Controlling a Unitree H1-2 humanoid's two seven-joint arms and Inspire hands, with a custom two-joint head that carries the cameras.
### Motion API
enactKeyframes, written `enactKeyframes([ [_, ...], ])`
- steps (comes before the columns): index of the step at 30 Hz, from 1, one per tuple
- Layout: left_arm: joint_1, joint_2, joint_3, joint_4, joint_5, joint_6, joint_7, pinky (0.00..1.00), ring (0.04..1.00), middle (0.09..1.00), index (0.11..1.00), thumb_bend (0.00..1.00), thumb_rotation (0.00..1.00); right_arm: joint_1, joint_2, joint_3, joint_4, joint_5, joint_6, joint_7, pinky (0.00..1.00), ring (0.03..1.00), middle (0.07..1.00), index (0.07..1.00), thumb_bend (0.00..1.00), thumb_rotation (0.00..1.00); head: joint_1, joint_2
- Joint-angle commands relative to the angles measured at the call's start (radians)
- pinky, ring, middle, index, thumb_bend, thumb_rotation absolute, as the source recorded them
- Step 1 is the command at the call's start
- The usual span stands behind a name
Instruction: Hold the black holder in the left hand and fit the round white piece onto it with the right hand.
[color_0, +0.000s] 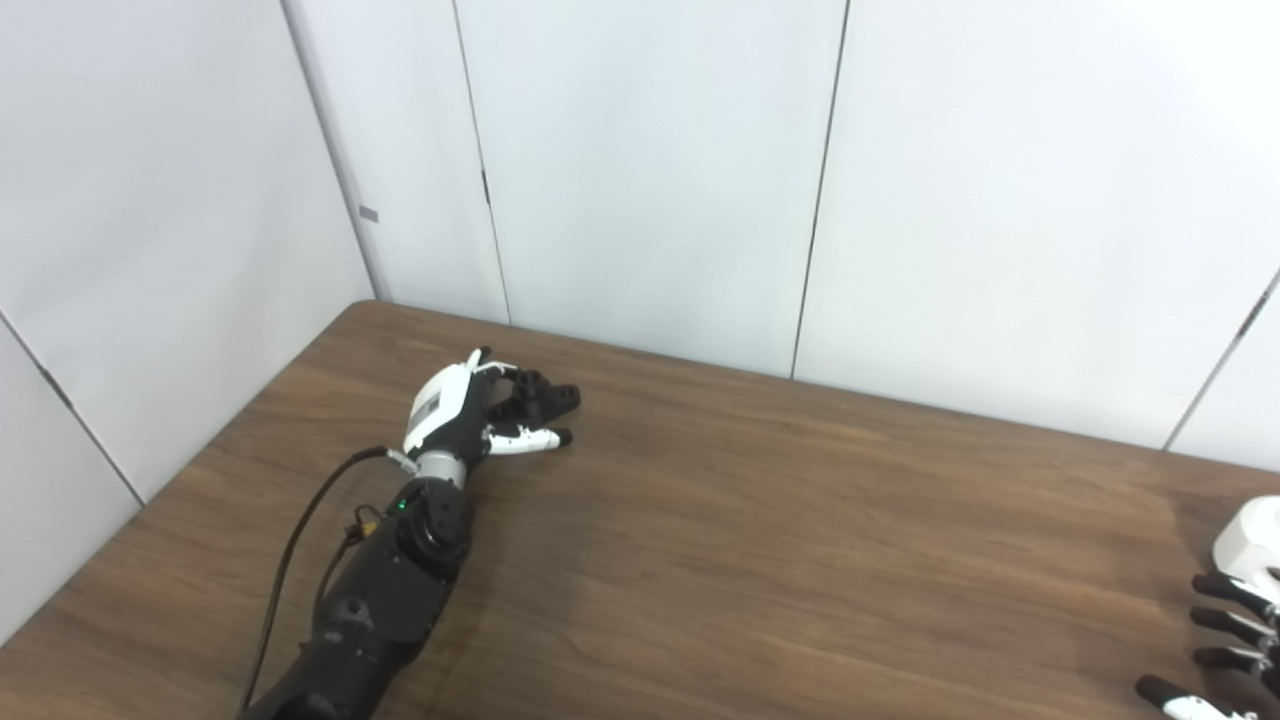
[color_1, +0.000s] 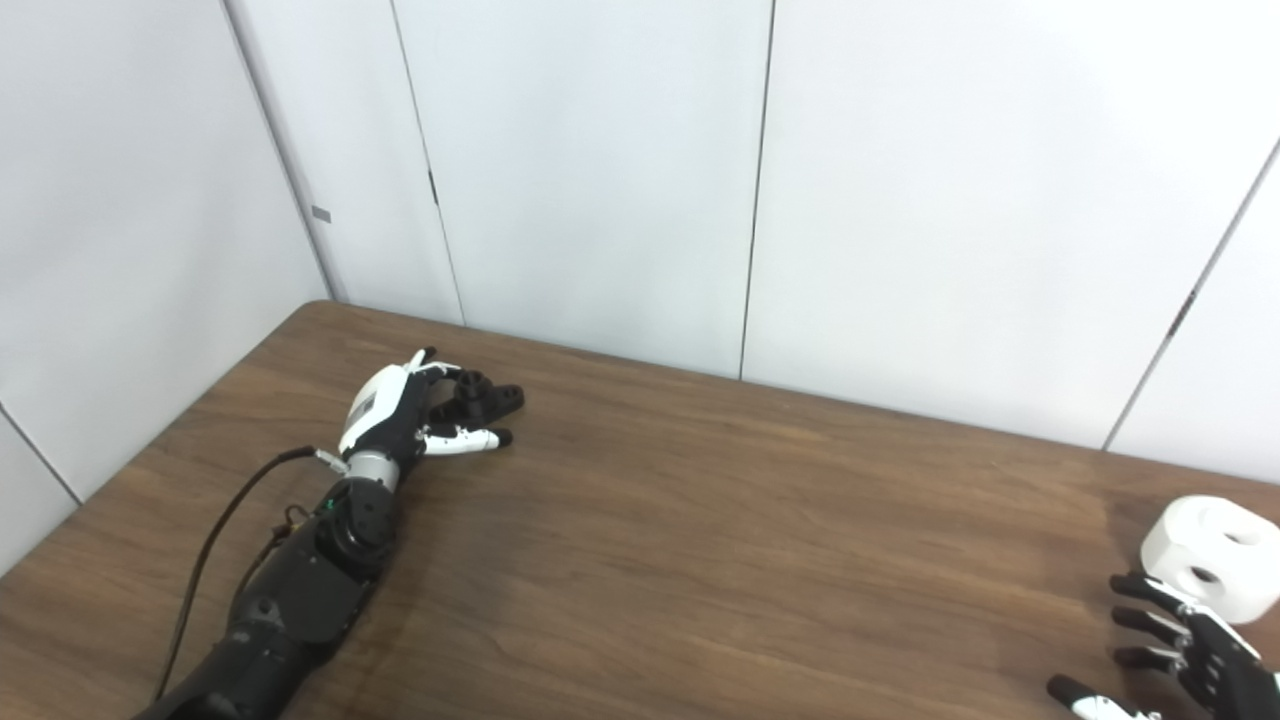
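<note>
The black holder (color_0: 538, 396) lies on the brown table (color_0: 760, 540) at the far left. My left hand (color_0: 470, 410) rests against it from the left. Its fingers (color_0: 493, 366) arch over the holder's near end and its thumb (color_0: 530, 439) stretches out flat beside it, apart from it. The round white piece (color_1: 1215, 555), a thick ring with holes, sits on the table at the right edge. My right hand (color_1: 1185, 650) is just in front of it, fingers spread and holding nothing, partly cut off by the picture's edge.
White wall panels (color_0: 650, 170) stand behind the table's back edge and along its left side. A black cable (color_0: 300, 540) runs along my left forearm.
</note>
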Motion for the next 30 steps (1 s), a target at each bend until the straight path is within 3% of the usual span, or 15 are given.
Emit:
enactKeyframes([
  [1,-0.01,0.016,0.004,0.003,-0.012,0.009,-0.003,0.98,1.0,1.0,0.736,0.87,0.27,-0.01,-0.022,-0.012,-0.028,0.002,0.0,0.004,0.58,0.742,0.834,0.708,0.77,0.14,-0.001,0.0],
  [10,-0.004,0.023,0.012,0.038,-0.014,-0.01,0.02,0.98,1.0,0.99,0.715,0.84,0.19,-0.011,-0.025,-0.017,-0.018,0.009,-0.008,0.013,0.58,0.741,0.838,0.7,0.78,0.15,0.002,0.005],
  [21,-0.001,0.046,-0.033,0.066,0.029,-0.006,0.024,0.92,1.0,0.965,0.7,0.85,0.19,-0.012,-0.021,-0.02,-0.03,0.0,-0.005,0.01,0.57,0.731,0.833,0.7,0.78,0.16,0.0,0.012],
  [30,-0.013,0.044,-0.046,0.095,0.047,0.032,0.039,0.92,1.0,0.959,0.69,0.85,0.17,-0.013,-0.019,-0.023,-0.036,0.003,0.0,0.01,0.57,0.728,0.829,0.699,0.77,0.16,-0.003,0.017],
])
